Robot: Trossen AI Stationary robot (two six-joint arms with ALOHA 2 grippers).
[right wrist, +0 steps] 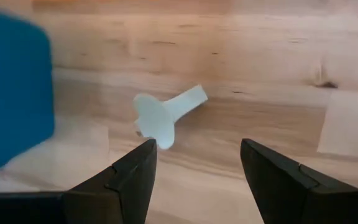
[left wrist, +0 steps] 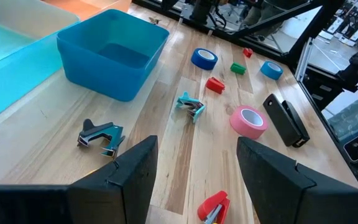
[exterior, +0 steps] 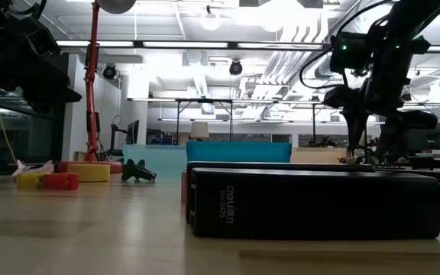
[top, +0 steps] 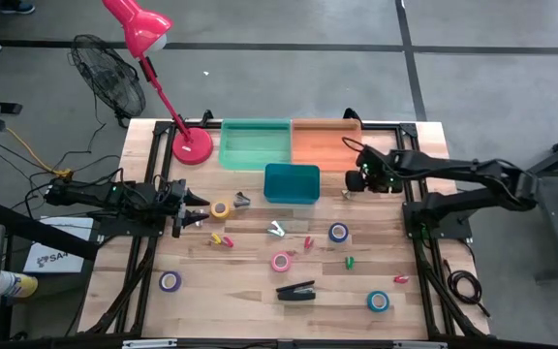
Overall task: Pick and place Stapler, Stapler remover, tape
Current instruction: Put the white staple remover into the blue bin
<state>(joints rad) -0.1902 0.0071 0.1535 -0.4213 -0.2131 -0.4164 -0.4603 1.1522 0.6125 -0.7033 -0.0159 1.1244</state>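
While both arms hover over the wooden table (top: 260, 291), the left claw (top: 198, 215) hangs parted and empty beside a yellow tape roll (top: 220, 209). Right claw (top: 356, 180) is spread too, gripping nothing, near the blue plastic bin (top: 292, 183). Long black stapler (top: 296, 290) lies near the front edge, between pink tape (top: 280, 262) and teal tape (top: 378, 301).

open wood around stapler (top: 296, 290), tape rolls (top: 281, 262) scattered nearby
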